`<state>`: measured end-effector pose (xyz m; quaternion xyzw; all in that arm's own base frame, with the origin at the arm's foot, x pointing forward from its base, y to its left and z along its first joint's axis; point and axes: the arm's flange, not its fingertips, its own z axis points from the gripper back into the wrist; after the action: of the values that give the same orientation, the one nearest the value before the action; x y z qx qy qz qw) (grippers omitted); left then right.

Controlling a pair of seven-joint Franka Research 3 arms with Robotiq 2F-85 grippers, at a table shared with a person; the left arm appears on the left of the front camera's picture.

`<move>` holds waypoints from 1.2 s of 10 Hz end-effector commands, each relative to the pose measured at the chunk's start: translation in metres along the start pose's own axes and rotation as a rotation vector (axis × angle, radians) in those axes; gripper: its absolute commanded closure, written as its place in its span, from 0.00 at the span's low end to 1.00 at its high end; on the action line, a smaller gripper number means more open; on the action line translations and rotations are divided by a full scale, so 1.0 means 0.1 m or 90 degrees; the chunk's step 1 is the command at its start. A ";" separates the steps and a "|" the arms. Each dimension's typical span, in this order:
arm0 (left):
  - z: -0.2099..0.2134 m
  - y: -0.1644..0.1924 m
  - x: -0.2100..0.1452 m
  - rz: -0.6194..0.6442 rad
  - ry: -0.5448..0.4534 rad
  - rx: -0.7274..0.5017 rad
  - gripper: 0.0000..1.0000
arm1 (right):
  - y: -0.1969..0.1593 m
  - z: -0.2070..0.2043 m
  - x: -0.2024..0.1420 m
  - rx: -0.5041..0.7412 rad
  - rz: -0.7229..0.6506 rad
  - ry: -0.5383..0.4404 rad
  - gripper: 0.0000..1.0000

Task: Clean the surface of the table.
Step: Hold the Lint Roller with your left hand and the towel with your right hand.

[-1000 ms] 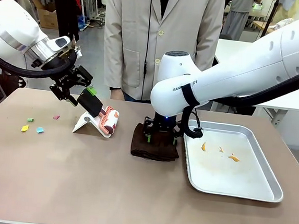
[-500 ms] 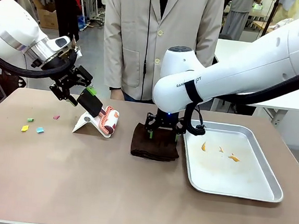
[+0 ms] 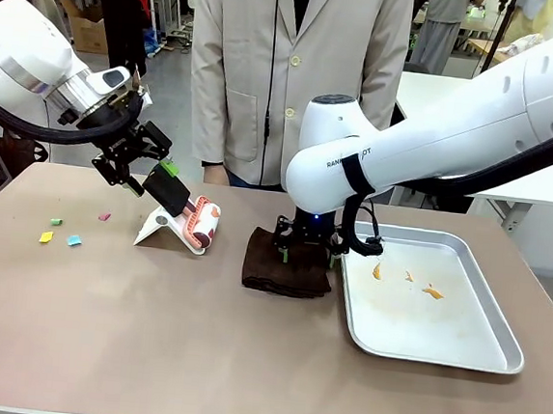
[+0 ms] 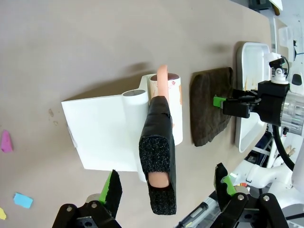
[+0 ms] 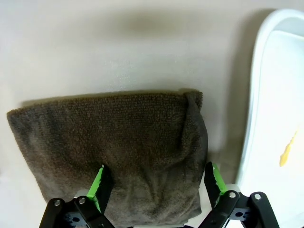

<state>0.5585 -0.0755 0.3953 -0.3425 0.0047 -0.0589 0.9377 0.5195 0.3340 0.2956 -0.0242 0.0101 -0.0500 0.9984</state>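
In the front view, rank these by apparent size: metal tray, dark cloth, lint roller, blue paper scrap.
Largest: metal tray
Next: dark cloth, then lint roller
Smallest: blue paper scrap

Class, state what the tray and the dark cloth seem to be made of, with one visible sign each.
The tray looks like metal: silvery, smooth, softly reflective. The cloth seems to be terry fabric: dark brown, matte, with a fuzzy looped pile.
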 end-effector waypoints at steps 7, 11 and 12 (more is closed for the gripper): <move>0.00 -0.04 0.02 0.002 0.000 0.007 1.00 | 0.03 -0.07 0.01 -0.026 -0.007 0.010 1.00; 0.01 -0.04 0.01 -0.001 -0.007 0.010 1.00 | 0.05 -0.07 0.00 -0.020 0.000 0.009 1.00; 0.01 -0.04 0.01 0.000 -0.007 0.010 1.00 | 0.05 -0.07 0.01 -0.018 0.002 0.011 1.00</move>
<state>0.5601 -0.0756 0.3964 -0.3405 0.0017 -0.0599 0.9383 0.5198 0.3372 0.2970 -0.0294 0.0174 -0.0482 0.9983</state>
